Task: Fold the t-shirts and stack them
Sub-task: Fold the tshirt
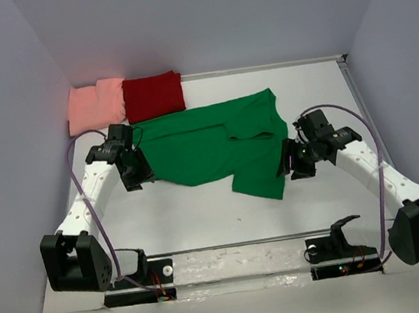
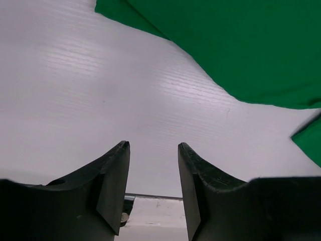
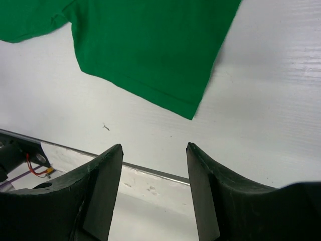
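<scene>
green shirt (image 1: 216,144) spread on bench (image 1: 202,219), both grippers apart, empty.
left gripper (image 2: 153,146) off its left edge, right gripper (image 3: 154,146) off its right hem; pink shirt (image 1: 96,103), red shirt (image 1: 153,94) folded behind it.

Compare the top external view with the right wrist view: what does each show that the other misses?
Only the top external view shows the salmon-pink shirt and dark red shirt, folded side by side at the far left, and the left pincer beside the green shirt. Only the right wrist view shows the right pincer open, nothing between its fingers, with a hem corner just ahead. Both show the green shirt spread on the white table.
</scene>
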Controlling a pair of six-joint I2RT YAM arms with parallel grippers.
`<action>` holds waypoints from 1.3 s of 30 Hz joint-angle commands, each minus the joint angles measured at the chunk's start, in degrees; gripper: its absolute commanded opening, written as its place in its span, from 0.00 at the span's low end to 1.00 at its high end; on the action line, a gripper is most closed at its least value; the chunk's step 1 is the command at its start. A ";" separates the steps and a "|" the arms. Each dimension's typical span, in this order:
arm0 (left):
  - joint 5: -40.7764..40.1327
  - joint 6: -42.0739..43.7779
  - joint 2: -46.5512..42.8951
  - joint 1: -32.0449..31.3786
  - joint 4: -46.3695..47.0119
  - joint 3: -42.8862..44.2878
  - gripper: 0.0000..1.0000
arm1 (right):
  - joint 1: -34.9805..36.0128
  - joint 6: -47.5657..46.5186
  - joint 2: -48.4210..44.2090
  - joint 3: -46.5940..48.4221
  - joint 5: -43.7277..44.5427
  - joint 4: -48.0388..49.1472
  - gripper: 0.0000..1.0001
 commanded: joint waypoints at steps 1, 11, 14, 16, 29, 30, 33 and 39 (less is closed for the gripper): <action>-1.63 -1.12 -2.68 -0.35 4.05 -3.33 0.53 | 0.36 3.45 -5.26 -2.76 -0.66 1.93 0.60; -6.28 -9.63 -2.94 -0.26 12.84 -14.06 0.53 | 0.36 5.21 -11.42 -7.69 -0.40 4.39 0.59; -4.44 -14.90 -3.99 0.18 16.17 -16.60 0.56 | 0.36 5.73 -10.90 -7.86 -0.40 5.44 0.60; -2.51 -19.28 -4.69 0.53 18.64 -19.67 0.56 | 0.36 6.09 -11.24 -8.04 -1.28 6.58 0.60; -1.53 -39.61 -21.47 13.01 39.12 -37.44 0.65 | 0.36 1.96 -10.11 -4.61 -4.36 7.73 0.60; -5.02 -40.40 -24.18 13.54 39.04 -38.31 0.66 | 0.36 1.70 -9.76 -4.44 -4.71 7.73 0.60; -7.95 -44.35 -29.82 15.29 39.39 -39.81 0.71 | 0.36 1.60 -9.40 -4.44 -5.32 8.08 0.60; -8.31 -52.09 -35.55 16.97 45.97 -47.18 0.73 | 0.36 2.13 -9.14 -5.66 -6.55 9.58 0.60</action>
